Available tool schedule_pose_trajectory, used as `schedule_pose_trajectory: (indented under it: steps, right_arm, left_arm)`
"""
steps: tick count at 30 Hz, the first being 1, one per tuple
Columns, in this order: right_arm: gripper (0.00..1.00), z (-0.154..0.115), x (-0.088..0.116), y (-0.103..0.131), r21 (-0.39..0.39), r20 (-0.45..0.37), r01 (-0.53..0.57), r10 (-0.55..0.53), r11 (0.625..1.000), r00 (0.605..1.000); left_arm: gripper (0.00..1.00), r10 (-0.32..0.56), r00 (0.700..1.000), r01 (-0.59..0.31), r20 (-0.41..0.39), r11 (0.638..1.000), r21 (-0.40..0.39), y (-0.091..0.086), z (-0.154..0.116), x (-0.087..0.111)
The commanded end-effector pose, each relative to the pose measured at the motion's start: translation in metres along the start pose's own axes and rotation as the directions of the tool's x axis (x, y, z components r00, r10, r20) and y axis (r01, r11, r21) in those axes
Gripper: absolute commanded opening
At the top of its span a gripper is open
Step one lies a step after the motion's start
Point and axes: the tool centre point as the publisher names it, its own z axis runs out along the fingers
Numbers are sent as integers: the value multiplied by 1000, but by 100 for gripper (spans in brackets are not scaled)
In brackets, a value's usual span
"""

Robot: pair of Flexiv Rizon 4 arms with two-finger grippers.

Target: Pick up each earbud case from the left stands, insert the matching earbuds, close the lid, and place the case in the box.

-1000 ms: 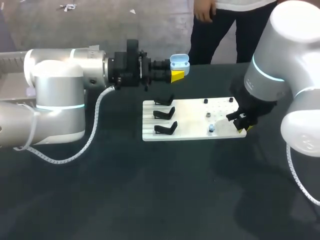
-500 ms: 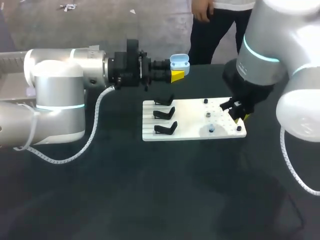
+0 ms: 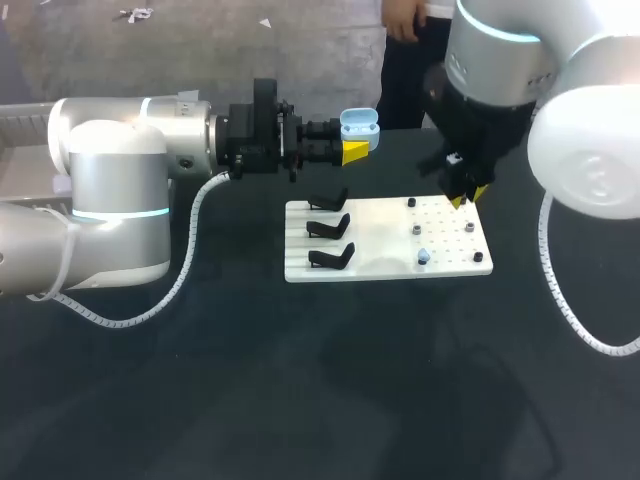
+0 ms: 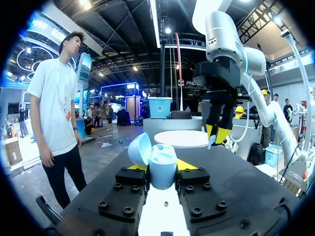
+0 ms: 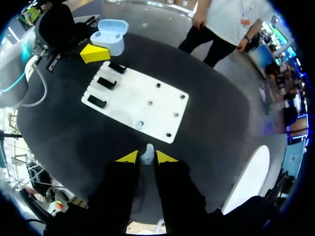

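Observation:
My left gripper (image 3: 353, 149) is shut on a light blue earbud case (image 3: 360, 125), held in the air beyond the white board's (image 3: 385, 262) far edge. Its lid stands open; in the left wrist view the case (image 4: 158, 160) sits upright between the yellow tips. My right gripper (image 3: 464, 193) hovers above the board's far right corner, shut on a small pale earbud (image 5: 146, 152) between its tips (image 5: 146, 157). The left wrist view shows that gripper (image 4: 216, 133) ahead of the case, a little higher. Another light blue earbud (image 3: 424, 257) sits on a peg of the board.
Three black stands (image 3: 329, 228) line the board's left side, all bare. Small dark pegs (image 3: 414, 229) dot its right half. Dark tabletop (image 3: 300, 380) stretches wide in front of the board.
My right arm has risen from the board's near right corner and swung toward the far side with the earbud in its tips. The left arm and case have stayed put.

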Motion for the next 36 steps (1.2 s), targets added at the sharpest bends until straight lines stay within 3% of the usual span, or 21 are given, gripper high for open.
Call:
schedule_pose_trajectory:
  steps: [1,7,8,10,11,12,13,14,15,16,17,18,19,20,23,24,25,27,34,35,36]
  right_arm:
    - [0,-1,1,0,-1,1,-1,1,1000,1000]
    - [0,-1,1,0,-1,1,-1,1,1000,1000]
    - [0,0,-1,1,3,-5,-59,59,998,998]
    - [0,-3,-4,5,38,-35,-271,272,962,962]
    - [0,-3,-5,4,39,-68,-394,396,918,916]
    - [0,-5,-6,4,7,-38,-478,478,878,878]
    - [0,-6,-6,6,56,-70,-555,558,830,827]
    - [0,-6,-6,7,82,-66,-616,621,783,781]
    - [0,-6,-6,9,57,-62,-657,659,752,749]
    - [0,-5,-6,11,97,-76,-721,727,686,682]
    - [0,-5,-6,12,78,-65,-734,738,675,672]
    - [0,-4,-5,15,114,-64,-785,793,609,606]
    - [0,-2,-6,16,109,-60,-795,802,597,594]
    - [0,-2,-7,18,127,-45,-821,830,557,557]
    - [0,-4,-9,22,135,-19,-859,868,494,496]
    - [0,-5,-10,23,128,-7,-860,867,494,498]
    - [0,-8,-11,24,134,11,-874,881,467,473]
    - [0,-12,-13,26,132,29,-876,881,464,472]
    - [0,-16,-18,30,93,22,-876,878,474,478]
    - [0,-16,-20,32,74,17,-861,863,503,506]
    - [0,-16,-20,33,67,14,-872,873,485,487]
  left_arm:
    - [0,5,1000,-4,5,1000,-8,-2,0,1]
    - [0,5,1000,-4,5,1000,-8,-2,0,1]
    - [0,5,1000,-4,5,1000,-8,-2,0,1]
    - [0,5,1000,-4,5,1000,-8,-2,0,1]
    - [0,5,1000,-4,5,1000,-8,-2,0,1]
    - [0,5,1000,-4,5,1000,-8,-2,0,1]
    - [0,5,1000,-4,5,1000,-8,-2,0,1]
    - [0,5,1000,-4,5,1000,-8,-2,0,1]
    - [0,5,1000,-4,5,1000,-8,-2,0,1]
    - [0,5,1000,-4,5,1000,-8,-2,0,1]
    - [0,5,1000,-4,5,1000,-8,-2,0,1]
    - [0,5,1000,-4,5,1000,-8,-2,0,1]
    - [0,5,1000,-4,5,1000,-8,-2,0,1]
    - [0,5,1000,-4,5,1000,-8,-2,0,1]
    - [0,5,1000,-4,5,1000,-8,-2,0,1]
    - [0,5,1000,-4,5,1000,-8,-2,0,1]
    - [0,5,1000,-4,5,1000,-8,-2,0,1]
    - [0,5,1000,-4,5,1000,-8,-2,0,1]
    - [0,5,1000,-4,5,1000,-8,-2,0,1]
    - [0,5,1000,-4,5,1000,-8,-2,0,1]
    - [0,5,1000,-4,5,1000,-8,-2,0,1]
